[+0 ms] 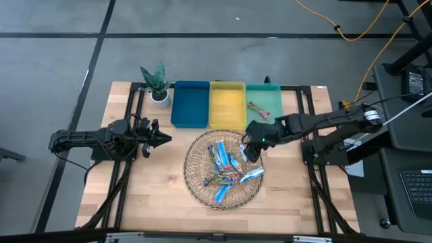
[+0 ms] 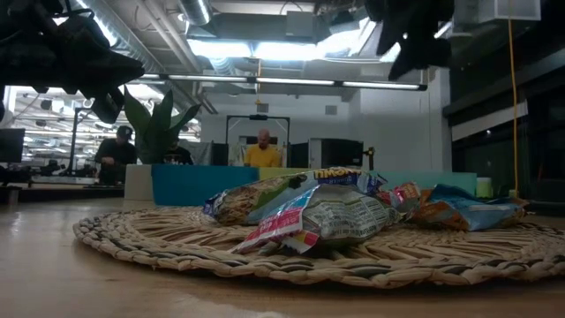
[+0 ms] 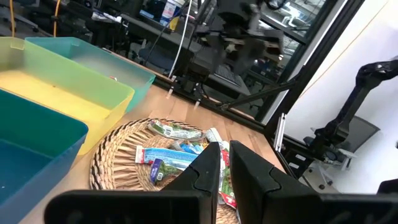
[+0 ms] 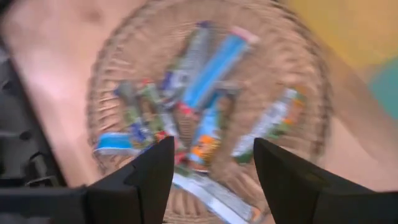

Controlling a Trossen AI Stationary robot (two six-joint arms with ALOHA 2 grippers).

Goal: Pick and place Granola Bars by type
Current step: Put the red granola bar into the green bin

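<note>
Over the woven mat's (image 1: 196, 183) far-right rim, right gripper (image 1: 252, 150) hangs open and empty — Granola Bars (image 1: 226, 169) piled just below-left, nearest this arm; left gripper (image 1: 162, 139) closed, parked well apart.

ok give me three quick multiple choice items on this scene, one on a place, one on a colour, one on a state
1. Where do most granola bars lie?
A. on the woven mat
B. in the blue tray
C. beside the plant

2. Which tray holds one bar?
A. blue
B. yellow
C. green

3. How is the right pincer?
A. shut on a bar
B. open, empty, above the mat
C. out of view

Answers:
1 A, the pile sits on the mat.
2 C, a single bar lies in the green tray.
3 B, its fingers stand apart with nothing between them.
</note>
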